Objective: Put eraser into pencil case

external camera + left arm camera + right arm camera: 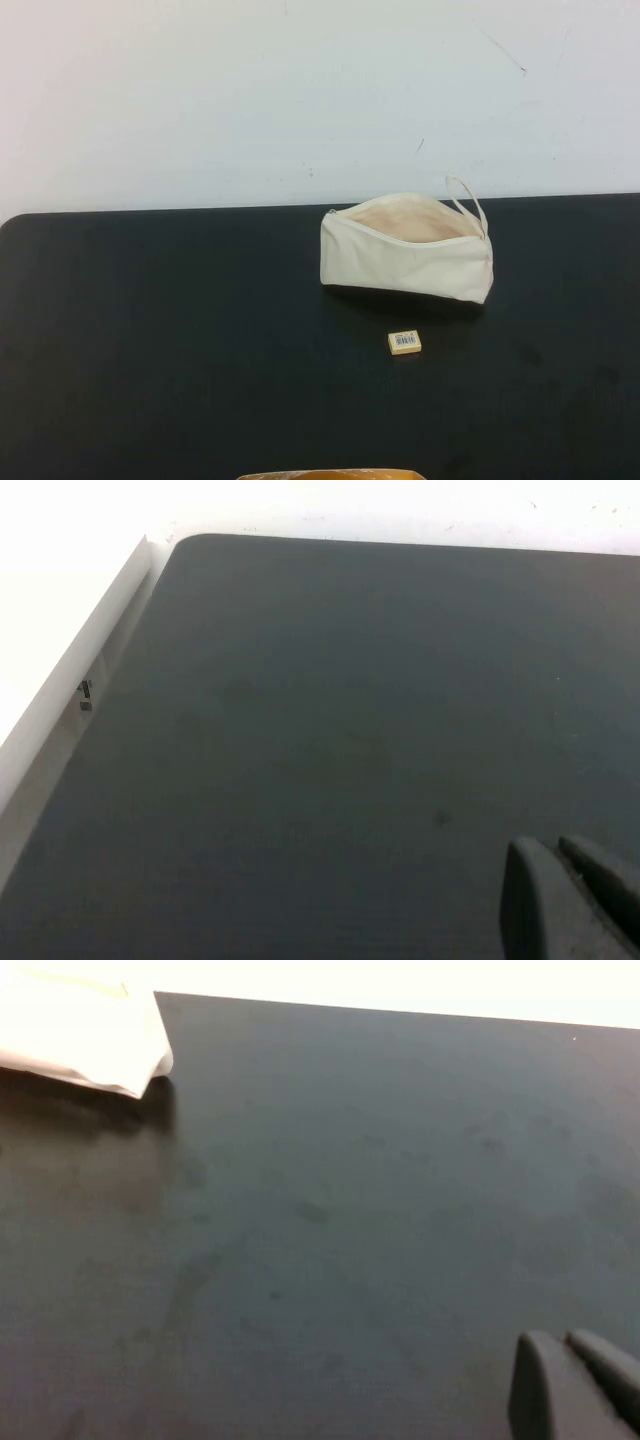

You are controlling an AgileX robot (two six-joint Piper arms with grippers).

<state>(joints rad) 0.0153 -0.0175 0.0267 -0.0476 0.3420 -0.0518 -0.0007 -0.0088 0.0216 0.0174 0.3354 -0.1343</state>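
The cream pencil case [405, 252] lies on the black table right of centre, zipper open, peach lining showing, loop strap at its right end. The small yellowish eraser [405, 342] with a white barcode label lies on the table just in front of the case, apart from it. Neither arm shows in the high view. My left gripper [560, 852] is shut and empty over bare table near the table's left edge. My right gripper [566, 1342] is shut and empty over bare table; a corner of the pencil case [85, 1035] shows far from it.
The black table [160, 330] ends at a white wall behind. A tan object [330, 474] peeks in at the near edge. In the left wrist view a white ledge [70, 680] borders the table.
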